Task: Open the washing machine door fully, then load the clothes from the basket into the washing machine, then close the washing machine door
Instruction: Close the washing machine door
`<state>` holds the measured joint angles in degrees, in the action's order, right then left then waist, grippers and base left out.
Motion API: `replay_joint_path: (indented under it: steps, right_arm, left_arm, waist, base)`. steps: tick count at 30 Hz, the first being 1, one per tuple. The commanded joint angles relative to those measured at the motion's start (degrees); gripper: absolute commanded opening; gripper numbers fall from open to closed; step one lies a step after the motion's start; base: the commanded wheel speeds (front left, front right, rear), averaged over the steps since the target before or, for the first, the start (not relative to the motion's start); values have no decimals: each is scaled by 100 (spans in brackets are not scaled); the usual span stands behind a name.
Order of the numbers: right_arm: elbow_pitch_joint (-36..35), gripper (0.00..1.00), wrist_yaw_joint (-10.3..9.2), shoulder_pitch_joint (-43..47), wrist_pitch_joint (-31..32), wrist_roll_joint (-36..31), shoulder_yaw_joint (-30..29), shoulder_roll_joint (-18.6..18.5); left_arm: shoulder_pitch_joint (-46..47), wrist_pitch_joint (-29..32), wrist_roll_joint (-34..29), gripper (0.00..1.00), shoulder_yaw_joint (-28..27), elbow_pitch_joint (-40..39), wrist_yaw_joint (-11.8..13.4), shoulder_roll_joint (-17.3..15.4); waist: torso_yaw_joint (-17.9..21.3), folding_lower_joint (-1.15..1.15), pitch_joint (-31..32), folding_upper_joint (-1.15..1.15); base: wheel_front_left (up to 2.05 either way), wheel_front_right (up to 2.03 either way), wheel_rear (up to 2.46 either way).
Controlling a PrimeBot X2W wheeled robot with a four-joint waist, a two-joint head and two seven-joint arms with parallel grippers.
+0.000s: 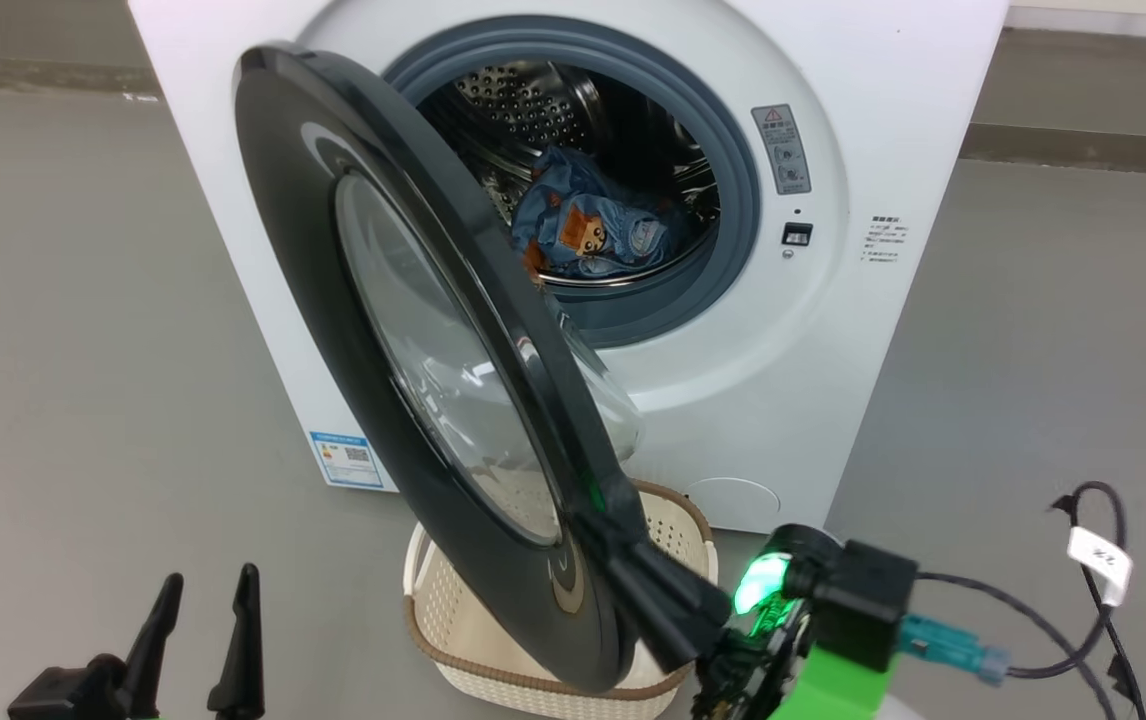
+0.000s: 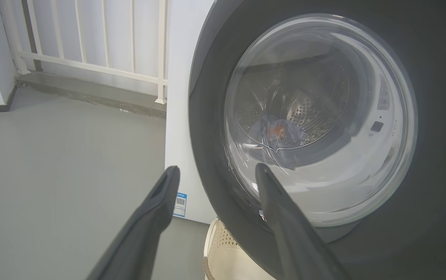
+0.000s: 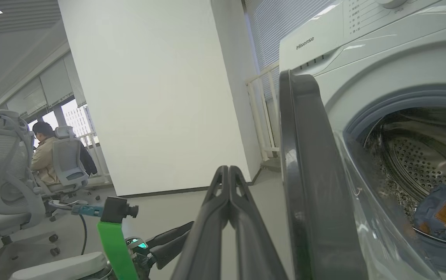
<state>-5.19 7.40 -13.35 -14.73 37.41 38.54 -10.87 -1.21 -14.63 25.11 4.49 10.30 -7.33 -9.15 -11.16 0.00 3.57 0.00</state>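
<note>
The washing machine (image 1: 833,330) stands on a grey floor (image 1: 53,300), and I place everything else from it. Its door (image 1: 333,330) hangs part-way open from the machine's left side, slanting across the front, so it stands between me and much of the opening. The basket (image 1: 453,620) sits on the floor at the machine's foot, under the door's lower edge and half hidden by it. Behind the machine's left side runs a white railing (image 2: 90,46). Off its right front corner a black cable (image 1: 1098,555) with a white tag hangs from my right arm's camera. Well away to its left, past a white column (image 3: 157,97), are grey office chairs (image 3: 5,155) with a person (image 3: 44,155) seated. The brand name (image 3: 304,43) on the top panel reads "Hisense". A blue-edged label (image 1: 346,460) with a QR code sits low on the front's left corner, and a grey warning sticker (image 1: 781,150) is just right of the opening; their print is too small to read. The door is a glossy black ring around a bulging clear glass bowl. Inside the grey gasket (image 1: 733,180), the clothes (image 1: 588,235) lie low in the perforated steel drum (image 1: 523,100); they are light blue with an orange cartoon patch. My left tool (image 1: 212,577) has its fingers wide apart, holding nothing, and faces the door's outer glass. My right tool (image 3: 227,169) has its fingers pressed together on nothing, close beside the door's free edge; I cannot tell whether it touches.
</note>
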Motion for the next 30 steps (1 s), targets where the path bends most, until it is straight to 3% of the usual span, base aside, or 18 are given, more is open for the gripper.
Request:
replay_joint_path:
  steps: [1, 14, 30]
  right_arm:
    - [-68, 0, 9, -229, -27, -163, 189, 0]
    - [1062, 0, 9, -359, -27, -532, 645, -184]
    - [2107, 0, 9, -424, -27, -408, 609, -285]
  left_arm:
    - [168, -37, 40, 100, -176, -104, -15, -124]
    - [185, -37, 79, 100, -148, -90, -15, -117]
    - [197, -37, 133, 100, -157, -64, -15, -134]
  waist:
    - [-25, 0, -5, 0]
    - [-163, 0, -126, 0]
    - [-238, 0, -227, 0]
  base:
    - [0, 0, 0]
    - [0, 0, 0]
    - [0, 0, 0]
